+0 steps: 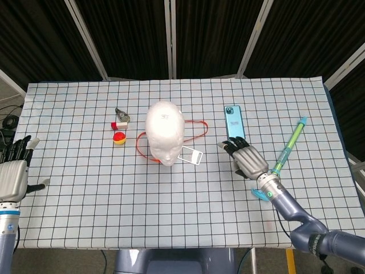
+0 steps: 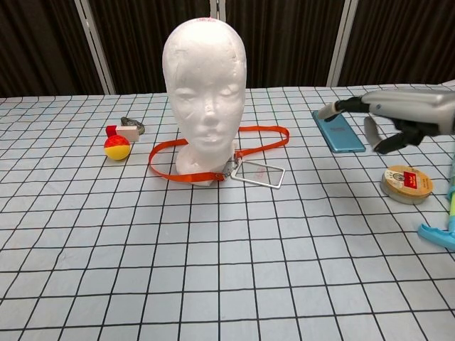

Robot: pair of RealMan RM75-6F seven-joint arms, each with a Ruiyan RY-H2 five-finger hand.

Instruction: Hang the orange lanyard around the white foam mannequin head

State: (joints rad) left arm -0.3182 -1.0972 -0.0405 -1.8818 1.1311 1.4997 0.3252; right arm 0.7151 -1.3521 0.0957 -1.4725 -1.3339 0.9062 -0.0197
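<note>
Here the bench (image 1: 171, 200), covered by a white black-gridded cloth, carries the white foam mannequin head (image 1: 164, 130), upright at its middle. The orange lanyard (image 2: 256, 132) lies flat, looped around the head's base, its clear badge holder (image 2: 257, 172) in front. The right hand (image 1: 245, 158) hovers with fingers spread, holding nothing; the left hand (image 1: 11, 174) likewise, at the bench's left edge.

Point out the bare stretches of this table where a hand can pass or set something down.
Free: the near half of the table, in front of the mannequin head, and the left side beyond the ball. Crowded: around the head's base, where the lanyard and badge holder lie, and the right side by the phone and the right hand.
</note>
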